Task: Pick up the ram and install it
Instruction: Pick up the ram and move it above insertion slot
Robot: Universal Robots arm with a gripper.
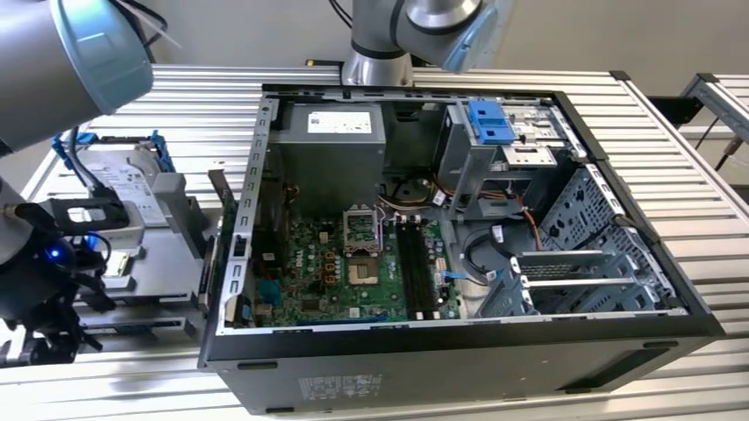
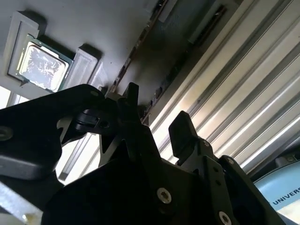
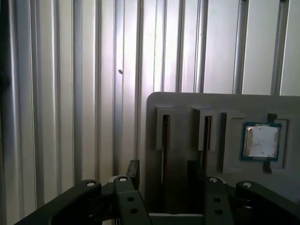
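Pickup not yet made and install not begun, judging by the scene: nothing clamped, nothing seated in the motherboard (image 1: 351, 263). Hung the gripper (image 3: 164, 171) over the grey holder tray (image 3: 187, 105), on the exterior view's left of the open computer case (image 1: 468, 368), fingers spread wide, one on each side of the ram (image 3: 165, 136) without visibly touching it. Stood the ram on edge in a tray slot, near a processor chip (image 3: 261, 142). Lay its long axis along the table's (image 3: 56, 93) ribs, far end pointing away from the gripper.
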